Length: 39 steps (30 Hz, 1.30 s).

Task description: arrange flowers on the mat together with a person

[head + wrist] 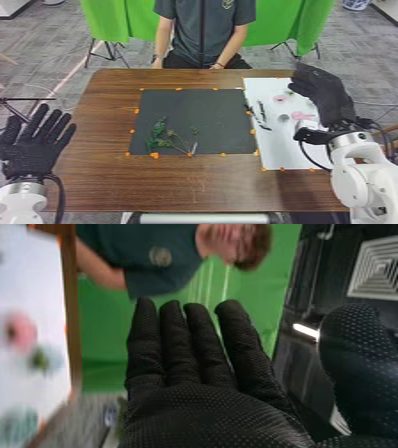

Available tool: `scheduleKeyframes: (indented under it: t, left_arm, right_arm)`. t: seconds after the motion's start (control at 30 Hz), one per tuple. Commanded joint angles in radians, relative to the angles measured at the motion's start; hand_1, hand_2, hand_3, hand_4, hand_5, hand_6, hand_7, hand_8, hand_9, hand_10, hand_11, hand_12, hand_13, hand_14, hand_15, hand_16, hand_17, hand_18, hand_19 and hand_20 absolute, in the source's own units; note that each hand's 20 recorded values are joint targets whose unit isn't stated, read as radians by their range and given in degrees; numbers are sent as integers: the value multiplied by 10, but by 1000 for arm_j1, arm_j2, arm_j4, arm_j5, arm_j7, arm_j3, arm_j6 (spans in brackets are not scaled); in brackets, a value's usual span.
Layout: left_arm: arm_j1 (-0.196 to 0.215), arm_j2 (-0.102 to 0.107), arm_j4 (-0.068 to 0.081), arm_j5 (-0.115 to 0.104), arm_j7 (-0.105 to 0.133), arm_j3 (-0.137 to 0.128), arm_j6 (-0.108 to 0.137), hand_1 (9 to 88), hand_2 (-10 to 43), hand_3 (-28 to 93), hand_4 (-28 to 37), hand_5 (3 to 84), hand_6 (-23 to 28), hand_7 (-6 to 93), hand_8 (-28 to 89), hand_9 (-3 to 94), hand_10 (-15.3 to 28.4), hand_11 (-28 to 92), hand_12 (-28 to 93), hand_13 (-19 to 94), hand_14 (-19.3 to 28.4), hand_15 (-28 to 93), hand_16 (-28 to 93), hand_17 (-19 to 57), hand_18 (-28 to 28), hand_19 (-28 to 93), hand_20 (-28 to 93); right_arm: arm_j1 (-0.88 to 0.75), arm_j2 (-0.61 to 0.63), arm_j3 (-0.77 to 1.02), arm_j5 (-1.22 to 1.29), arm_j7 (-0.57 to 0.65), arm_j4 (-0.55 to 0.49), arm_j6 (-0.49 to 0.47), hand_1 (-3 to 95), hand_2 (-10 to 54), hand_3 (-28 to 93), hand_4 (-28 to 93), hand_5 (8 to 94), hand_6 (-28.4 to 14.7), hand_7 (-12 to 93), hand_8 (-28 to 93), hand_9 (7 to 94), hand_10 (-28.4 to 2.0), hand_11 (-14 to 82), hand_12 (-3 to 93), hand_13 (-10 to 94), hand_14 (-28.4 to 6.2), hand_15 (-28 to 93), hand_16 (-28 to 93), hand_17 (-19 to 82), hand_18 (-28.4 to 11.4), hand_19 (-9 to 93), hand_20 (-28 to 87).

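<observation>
- Left hand [34, 157]: fingers straight and spread, beside the desk's [107, 185] left edge.
- Right hand [322, 92]: wide, thumb apart, above the white sheet's [282, 150] right side.
- Green sprigs [158, 135]: on the dark mat [189, 112], toward its near left corner.
- Pink flowers [300, 115] (I count two): on the sheet.

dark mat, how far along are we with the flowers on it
Green stems already lie on the dark mat, in its near left part. Nothing is in hand: the left hand and right hand are open and empty. The pink flowers on the white sheet look left to place.
</observation>
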Motion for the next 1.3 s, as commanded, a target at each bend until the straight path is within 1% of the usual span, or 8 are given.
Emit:
scheduleKeyframes:
  t: [0.03, 0.2, 0.57, 0.7, 0.73, 0.83, 0.93, 1.3]
  left_arm:
    - [22, -10, -6, -10, 23, -18, -11, 221, 156, 704, -283, 400, 67, 102, -107, 350, 148, 169, 66, 263, 130, 217, -71, -47, 133, 288, 111]
    - [16, -9, -4, 5, 17, -20, -18, 219, 151, 716, -283, 398, 66, 102, -108, 343, 146, 170, 58, 259, 126, 202, -70, -44, 128, 281, 108]
    - [11, -6, -3, 7, 9, -12, -20, 235, 137, 729, -283, 398, 66, 104, -108, 341, 145, 174, 57, 258, 125, 202, -65, -45, 127, 282, 110]
    - [13, -7, -3, 7, 8, -14, -18, 235, 136, 731, -283, 398, 66, 105, -108, 341, 145, 174, 57, 259, 126, 204, -64, -45, 128, 282, 110]
    - [12, -7, -1, 7, 6, -15, -19, 235, 136, 731, -283, 398, 66, 106, -107, 342, 146, 175, 57, 259, 126, 205, -63, -45, 128, 283, 111]
    - [10, -6, -1, 9, 7, -13, -23, 235, 136, 732, -283, 399, 66, 107, -108, 343, 147, 175, 58, 261, 126, 207, -63, -46, 128, 284, 111]
    - [15, -6, -4, 8, 6, -14, -21, 237, 135, 731, -283, 401, 68, 109, -107, 345, 148, 176, 58, 263, 128, 209, -61, -47, 129, 284, 111]
    - [13, -9, -4, 10, 0, -3, -16, 239, 135, 730, -283, 406, 70, 109, -105, 351, 148, 182, 63, 270, 134, 220, -58, -49, 131, 290, 113]
  right_arm:
    - [-109, -9, 101, 6, -89, -9, 7, 147, 99, 809, -251, 405, -82, 92, -94, 359, -153, 60, 124, 282, -100, 142, 87, 155, -121, 304, 83]
    - [-153, -40, 166, 55, -103, -23, -32, 138, 101, 816, -252, 408, -78, 92, -96, 358, -139, 55, 119, 284, -95, 120, 84, 149, -116, 294, 82]
    - [-185, -80, 209, 64, -101, -35, -97, 138, 106, 820, -251, 414, -75, 92, -96, 361, -136, 58, 117, 292, -94, 111, 96, 150, -112, 286, 84]
    - [-174, -71, 191, 111, -84, -26, -108, 137, 106, 822, -250, 417, -74, 94, -96, 362, -140, 58, 117, 294, -96, 111, 99, 150, -112, 285, 84]
    - [-120, -28, 117, 127, -66, -3, -54, 137, 106, 822, -250, 417, -73, 95, -96, 362, -141, 57, 117, 295, -97, 112, 100, 150, -112, 285, 85]
    - [-124, -47, 136, 183, -47, -3, -127, 137, 107, 819, -250, 410, -71, 93, -96, 359, -150, 51, 117, 299, -106, 114, 104, 161, -132, 300, 90]
    - [-111, -32, 98, 209, -48, 6, -125, 133, 110, 811, -250, 396, -65, 91, -93, 349, -155, 43, 119, 299, -115, 114, 109, 175, -149, 324, 97]
    - [-85, -42, 55, 176, -51, 15, -122, 131, 111, 810, -246, 392, -61, 93, -91, 346, -156, 40, 126, 291, -113, 104, 119, 157, -131, 303, 89]
